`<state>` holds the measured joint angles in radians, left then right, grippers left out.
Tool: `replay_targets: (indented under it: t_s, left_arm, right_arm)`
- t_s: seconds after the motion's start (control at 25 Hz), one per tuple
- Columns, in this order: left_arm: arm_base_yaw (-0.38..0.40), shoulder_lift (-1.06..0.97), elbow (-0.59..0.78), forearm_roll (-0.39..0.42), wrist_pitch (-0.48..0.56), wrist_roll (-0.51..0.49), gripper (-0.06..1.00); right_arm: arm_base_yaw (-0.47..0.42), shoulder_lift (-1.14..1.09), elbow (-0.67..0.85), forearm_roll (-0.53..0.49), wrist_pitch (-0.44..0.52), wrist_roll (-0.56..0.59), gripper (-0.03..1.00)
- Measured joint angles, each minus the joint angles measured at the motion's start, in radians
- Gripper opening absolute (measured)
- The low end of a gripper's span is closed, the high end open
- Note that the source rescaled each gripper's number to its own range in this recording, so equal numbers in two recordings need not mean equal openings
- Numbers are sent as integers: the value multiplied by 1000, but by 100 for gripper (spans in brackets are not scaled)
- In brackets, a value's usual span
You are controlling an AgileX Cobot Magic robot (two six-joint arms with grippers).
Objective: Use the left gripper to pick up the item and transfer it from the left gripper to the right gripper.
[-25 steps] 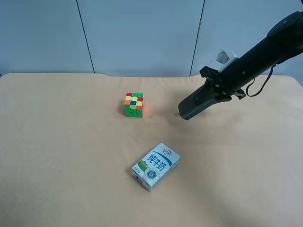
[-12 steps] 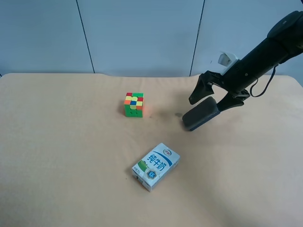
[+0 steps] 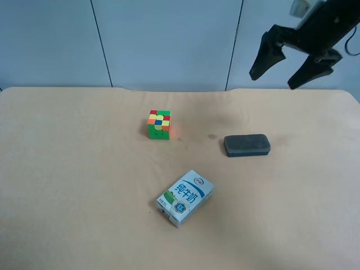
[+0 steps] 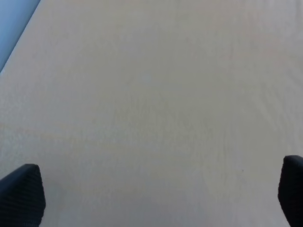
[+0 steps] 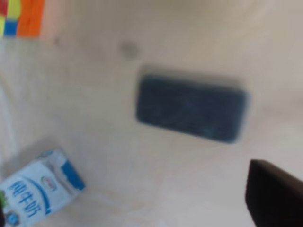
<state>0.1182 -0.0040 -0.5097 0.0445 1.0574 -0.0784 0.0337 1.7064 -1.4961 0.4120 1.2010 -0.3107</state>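
Observation:
The item, a flat dark grey block, lies flat on the tan table, right of centre. It also shows in the right wrist view, blurred. The right gripper hangs open and empty high above it, at the exterior high view's top right. Both of its fingers show in the right wrist view, one only as a sliver. The left gripper is open and empty over bare table, with its fingertips at the picture's corners. The left arm is out of the exterior high view.
A multicoloured puzzle cube stands left of the item; its corner shows in the right wrist view. A white-blue-green milk carton lies nearer the front, also in the right wrist view. A grey wall stands behind the table.
The right gripper opened and let go of the item, then rose up and away. The item dropped and now lies flat on the table.

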Motion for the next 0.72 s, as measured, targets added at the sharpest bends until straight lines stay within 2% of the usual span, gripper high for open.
replay_targets:
  t_s: [0.32,0.72]
  left_arm:
    - [0,0,0,0,0,0,100]
    - [0,0,0,0,-1,0,100]
  right_arm:
    - [0,-221,9,-199,4,91,100]
    - [0,-612,362,-307,14,104,100]
